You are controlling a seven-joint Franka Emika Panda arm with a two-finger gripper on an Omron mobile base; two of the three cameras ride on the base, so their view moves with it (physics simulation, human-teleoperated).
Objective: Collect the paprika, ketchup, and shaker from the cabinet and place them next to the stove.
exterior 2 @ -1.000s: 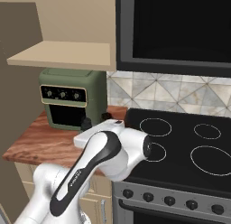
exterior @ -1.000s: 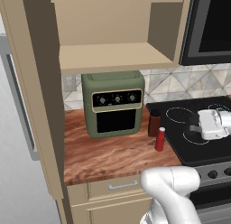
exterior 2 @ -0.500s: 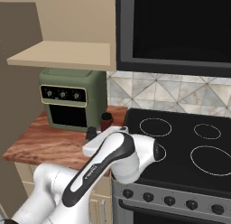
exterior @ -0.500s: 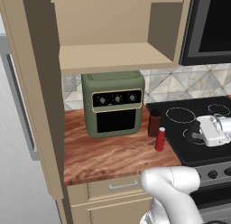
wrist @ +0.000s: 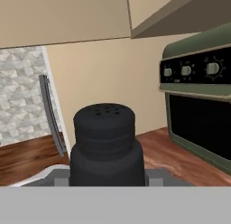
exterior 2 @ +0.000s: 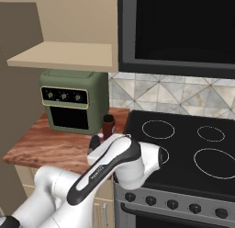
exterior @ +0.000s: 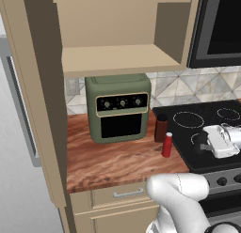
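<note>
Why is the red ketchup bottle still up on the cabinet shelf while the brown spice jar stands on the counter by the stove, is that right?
Not quite. The ketchup bottle stands on the counter too, just in front of the spice jar beside the stove. The left base view shows it.

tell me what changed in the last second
The gripper with the shaker in its jaws has moved over the stove toward its front edge, and the arm swung further across the right base view. The paprika, ketchup, toaster oven and cabinet stayed put.
</note>
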